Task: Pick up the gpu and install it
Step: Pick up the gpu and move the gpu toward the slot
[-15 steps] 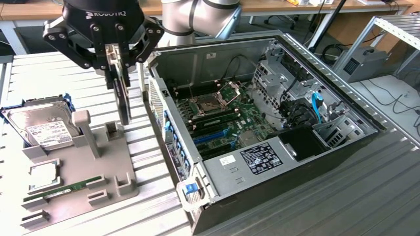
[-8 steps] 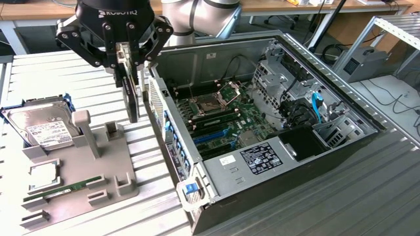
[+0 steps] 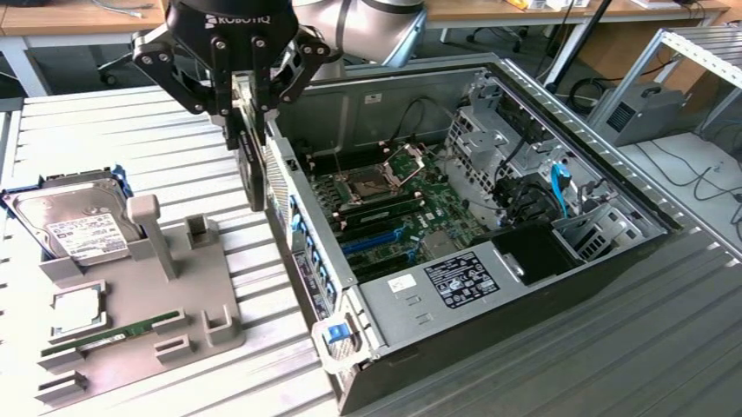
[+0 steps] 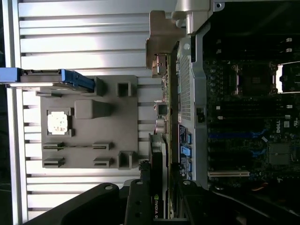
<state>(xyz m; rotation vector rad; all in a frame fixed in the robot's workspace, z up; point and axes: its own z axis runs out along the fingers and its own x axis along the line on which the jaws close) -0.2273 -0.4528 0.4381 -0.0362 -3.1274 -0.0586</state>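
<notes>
The gpu is a thin dark card hanging on edge, with my gripper shut on its upper part. It hangs above the slatted table, just outside the open computer case's near wall, between that wall and the grey fixture. In the wrist view the gpu appears edge-on between my gripper's black fingers. Its silver bracket reaches along the case wall. The motherboard with blue slots lies inside the case.
On the grey fixture sit a silver hard drive in a blue frame, a CPU and a green memory stick. Drive cages and cables crowd the case's far side. Desks stand behind.
</notes>
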